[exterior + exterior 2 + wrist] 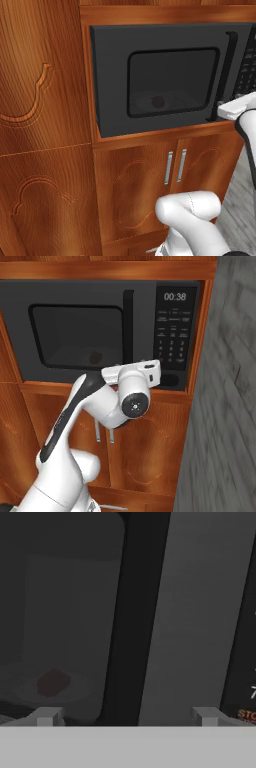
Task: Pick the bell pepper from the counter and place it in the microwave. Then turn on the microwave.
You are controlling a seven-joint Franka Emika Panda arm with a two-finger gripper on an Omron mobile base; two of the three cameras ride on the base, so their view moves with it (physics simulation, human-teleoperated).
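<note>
microwave: black built-in box [165, 75] sat in a wooden cabinet wall, door shut, dark window facing out
microwave contents: bell pepper [158, 102] seen through the window as a dim reddish lump, resting on the turntable [50, 688] inside; in the hand view it lay low and left, behind the glass
bell pepper elsewhere: also faint through the window in the right base view [96, 358], near the window's lower right
door handle: vertical black bar [128, 326] stood between the window and the keypad; in the hand view it ran top to bottom just left of centre
keypad: button panel [174, 331] right of the handle, clock display read 00:38 at its top
gripper: fingers spread wide apart [127, 717], nothing between them, held close to the microwave front with the handle roughly between the tips; left fingertip [46, 716] sat below the window, the right one below the grey strip beside the keypad
arm: white wrist [134, 387] was at the microwave's lower edge, just below the keypad area
cabinet below: two wooden doors [150, 185] with paired silver bar pulls, shut, contents hidden
</note>
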